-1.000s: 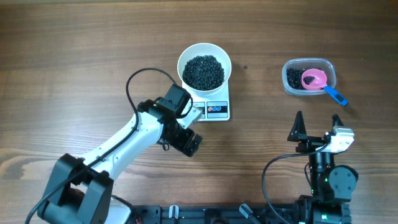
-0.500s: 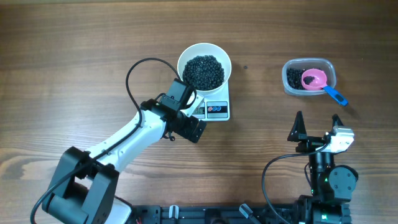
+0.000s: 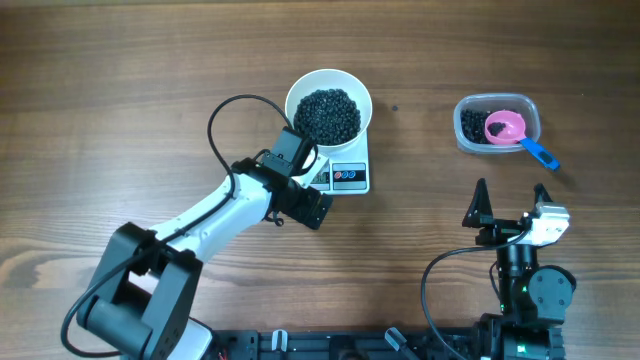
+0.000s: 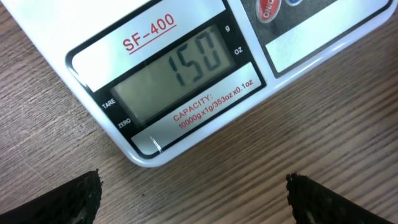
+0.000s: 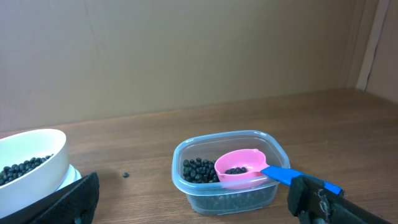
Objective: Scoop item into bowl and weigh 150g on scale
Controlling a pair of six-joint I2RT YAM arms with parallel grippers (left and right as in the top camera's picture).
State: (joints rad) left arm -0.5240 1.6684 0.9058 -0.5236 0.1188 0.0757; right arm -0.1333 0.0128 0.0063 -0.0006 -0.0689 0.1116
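The left gripper [image 3: 303, 182] hangs released, its jaws spread wide, right at the front edge of the scale [image 3: 345, 178]; nothing sits between its fingers. Bare table [image 3: 120, 80] lies open to its left and behind it, while the scale and the bowl [image 3: 290, 105] on top of it close off the space ahead. The arm's black cable [image 3: 230, 110] loops out over the wood just left of the bowl. The bowl is heaped with black beads [image 3: 327, 115].

The right gripper [image 3: 511, 205] is also released and empty, parked well back from everything, with open table ahead of it up to the clear tub [image 3: 460, 125]. The tub holds more beads and a pink scoop [image 3: 505, 127] whose blue handle juts over the rim toward this gripper's right finger.

Only the left wrist view shows the scale [image 4: 155, 62] display: it reads 150, with the left gripper [image 4: 193, 183] fingertips at the 2 lower corners and wood between them and the scale's rounded corner. The overhead view is too small for the digits. The right wrist view adds the side profile: from the right gripper [image 5: 193, 193], the tub [image 5: 230, 199] stands straight ahead, the scoop [image 5: 239, 168] rests tilted on the beads inside, and the bowl [image 5: 37, 162] sits far left. 1 stray bead [image 5: 125, 175] lies on the wood between bowl and tub.
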